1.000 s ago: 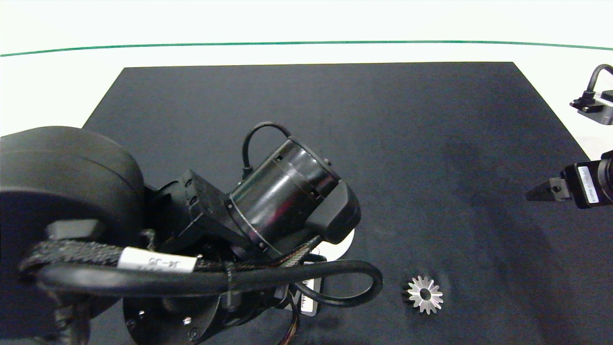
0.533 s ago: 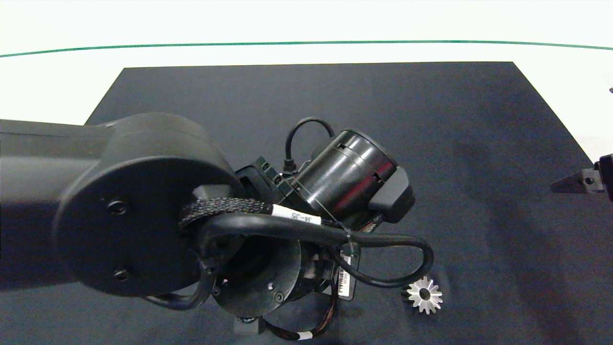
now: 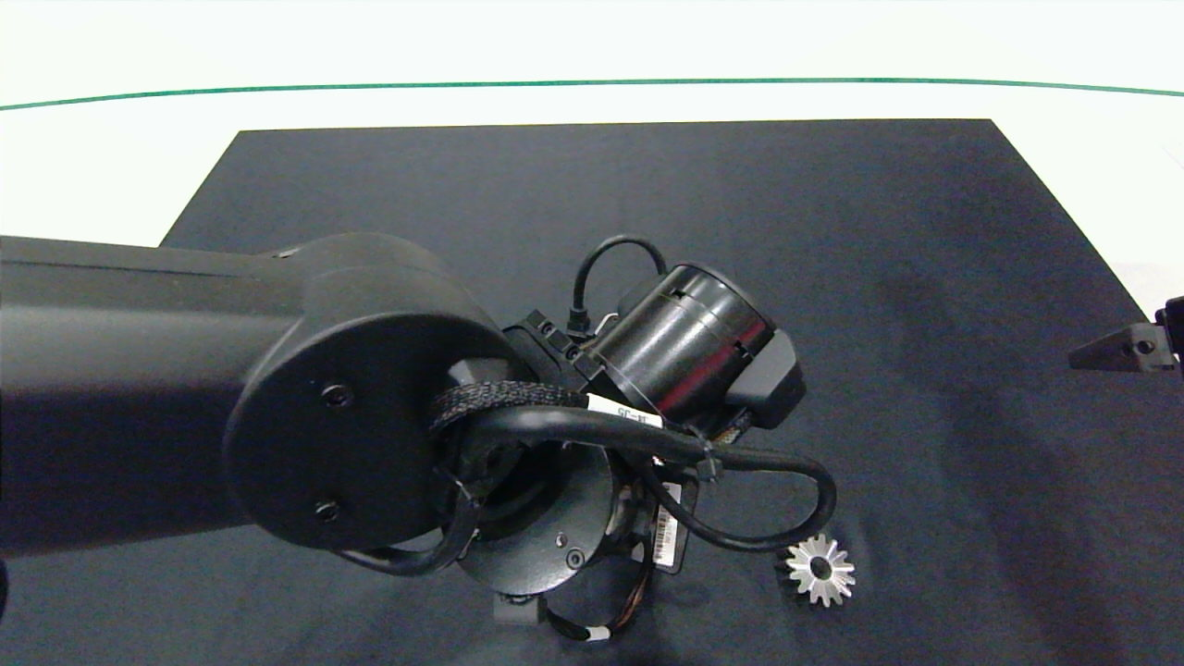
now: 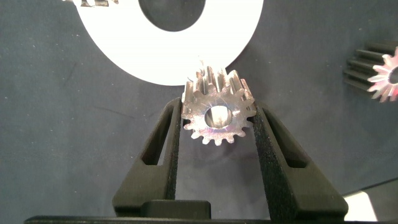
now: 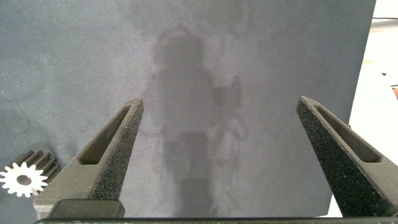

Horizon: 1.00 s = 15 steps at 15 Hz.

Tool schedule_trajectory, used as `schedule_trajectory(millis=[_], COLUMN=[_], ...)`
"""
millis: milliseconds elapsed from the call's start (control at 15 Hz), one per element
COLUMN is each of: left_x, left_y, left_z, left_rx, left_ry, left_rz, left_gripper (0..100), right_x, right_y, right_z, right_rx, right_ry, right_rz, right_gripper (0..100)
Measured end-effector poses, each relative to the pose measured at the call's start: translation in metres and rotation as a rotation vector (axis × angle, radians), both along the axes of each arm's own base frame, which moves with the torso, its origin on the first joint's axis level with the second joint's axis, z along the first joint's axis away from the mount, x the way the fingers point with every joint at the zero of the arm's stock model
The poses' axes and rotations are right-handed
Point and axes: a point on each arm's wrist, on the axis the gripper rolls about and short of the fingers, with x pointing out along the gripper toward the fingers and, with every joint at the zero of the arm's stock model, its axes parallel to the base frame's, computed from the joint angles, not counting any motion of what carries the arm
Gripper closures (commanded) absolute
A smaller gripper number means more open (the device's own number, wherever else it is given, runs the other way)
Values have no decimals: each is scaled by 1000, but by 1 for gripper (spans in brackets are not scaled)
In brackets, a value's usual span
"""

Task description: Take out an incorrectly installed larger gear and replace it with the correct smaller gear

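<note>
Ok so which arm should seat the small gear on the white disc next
Left. The left gripper already holds the smaller gear right at the white disc. The right gripper is open and empty at the mat's far right edge.

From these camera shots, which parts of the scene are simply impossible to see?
- Head view: the left arm covers the left gripper and the smaller gear; only the left wrist view shows them.
- Left wrist view: the white ring is cut off by the edge, and so is the larger gear.
- Head view: only one fingertip of the right gripper shows at the edge.
</note>
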Motion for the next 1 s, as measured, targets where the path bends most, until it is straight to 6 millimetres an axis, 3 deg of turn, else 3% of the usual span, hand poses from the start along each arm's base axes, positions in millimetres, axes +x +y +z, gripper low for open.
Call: schedule_trajectory(millis=[1000], left_x=[16], left_y=[-1], left_z=[-6], left_rx=[26], left_ry=[-7], left_rz=[31], left_gripper=[100], right_x=[-2], right_y=[1], right_z=[0], right_rx=[0], right_ry=[-2], right_rz=[6], right_gripper=[0])
